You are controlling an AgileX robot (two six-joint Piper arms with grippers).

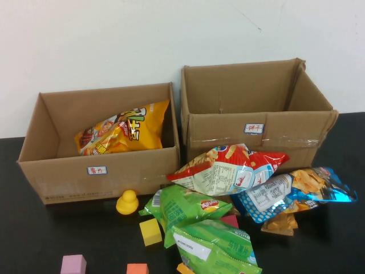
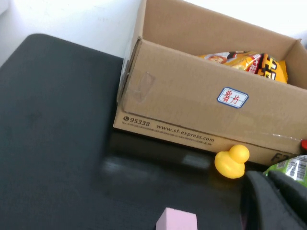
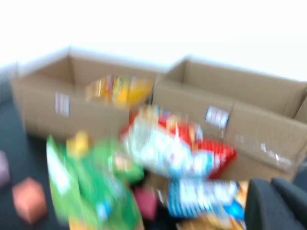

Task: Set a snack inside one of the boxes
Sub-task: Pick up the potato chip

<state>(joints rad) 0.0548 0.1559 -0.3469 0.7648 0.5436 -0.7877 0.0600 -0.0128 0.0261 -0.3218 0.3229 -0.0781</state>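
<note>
The snack (image 1: 219,246), a bright green crinkly bag with a white patch, lies at the front of the bag pile on the black table. The low, wide box (image 1: 68,181) with a small white label stands at the back left and holds a yellow-orange chip bag (image 1: 126,129). The box also shows in the left wrist view (image 2: 182,100). Neither gripper shows in the high view. My left gripper (image 2: 280,191) is raised, near the box's front, with its fingers together and empty. My right gripper (image 3: 278,196) is before the pile, with its fingers together and empty.
A taller taped box (image 1: 256,123) stands at the back right. A larger green bag with a round logo (image 1: 185,206), a red bag (image 1: 228,166) and a blue bag (image 1: 291,194) lie in the pile. A yellow duck (image 1: 127,202), yellow (image 1: 150,232), pink (image 1: 73,265) and orange (image 1: 137,269) blocks lie in front.
</note>
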